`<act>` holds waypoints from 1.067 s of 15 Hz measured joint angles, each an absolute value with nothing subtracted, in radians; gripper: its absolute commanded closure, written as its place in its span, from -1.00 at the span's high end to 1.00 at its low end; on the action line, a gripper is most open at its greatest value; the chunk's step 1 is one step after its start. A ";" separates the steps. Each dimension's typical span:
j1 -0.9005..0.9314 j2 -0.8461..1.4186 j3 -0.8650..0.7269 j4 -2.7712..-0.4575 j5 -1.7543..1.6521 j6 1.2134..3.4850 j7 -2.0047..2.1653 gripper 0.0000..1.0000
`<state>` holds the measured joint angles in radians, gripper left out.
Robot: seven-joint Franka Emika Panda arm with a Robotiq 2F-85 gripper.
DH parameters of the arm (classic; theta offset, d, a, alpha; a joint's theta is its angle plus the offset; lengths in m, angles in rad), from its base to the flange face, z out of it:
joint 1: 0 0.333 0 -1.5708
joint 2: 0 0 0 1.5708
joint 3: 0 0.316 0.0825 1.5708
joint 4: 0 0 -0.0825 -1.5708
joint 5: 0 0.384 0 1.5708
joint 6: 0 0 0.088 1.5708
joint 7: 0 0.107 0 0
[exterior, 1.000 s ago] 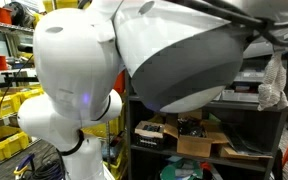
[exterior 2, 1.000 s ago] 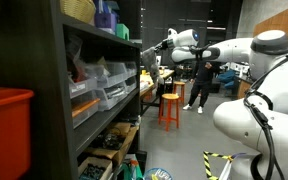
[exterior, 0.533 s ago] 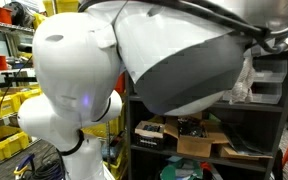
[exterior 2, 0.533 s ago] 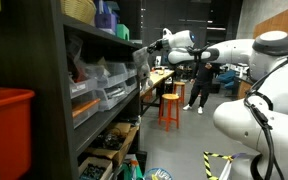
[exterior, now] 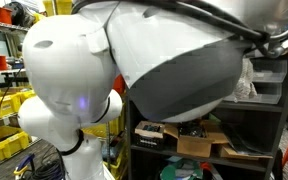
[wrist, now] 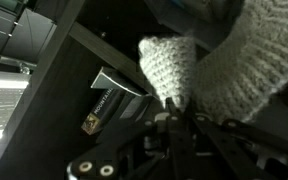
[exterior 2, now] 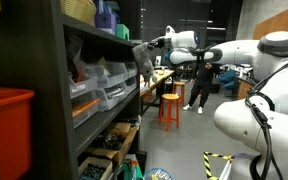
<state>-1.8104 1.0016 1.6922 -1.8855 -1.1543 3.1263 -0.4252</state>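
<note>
1. At the upper level of a dark shelving unit [exterior 2: 102, 50], the claw [exterior 2: 150, 47] is clamped shut on an off-white knitted cloth [exterior 2: 142, 58], with the white arm stretched out level towards the shelf edge.
2. Wrist view: the cloth fills the upper right. Its fabric is pinched down into the claw [wrist: 177, 118], and one rounded knitted lobe stands up at the left.
3. Behind the cloth, a black box with a pale label [wrist: 112, 105] lies on a dark shelf board, apart from the cloth.
4. In an exterior view, the cloth [exterior: 247, 78] hangs just beside the shelf upright, above brown cardboard boxes [exterior: 199, 142] on a lower shelf.
5. An orange stool [exterior 2: 170, 105] and a standing person in dark clothes [exterior 2: 198, 85] are well apart from the claw.
</note>
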 measured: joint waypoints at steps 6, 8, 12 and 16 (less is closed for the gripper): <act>-1.877 1.002 1.740 -1.952 -1.155 3.196 -0.399 -0.97; -1.880 0.997 1.747 -1.967 -1.148 3.231 -0.394 -0.97; -1.879 0.970 1.758 -1.983 -1.141 3.304 -0.368 -0.97; -1.878 0.949 1.772 -2.000 -1.141 3.325 -0.348 -0.97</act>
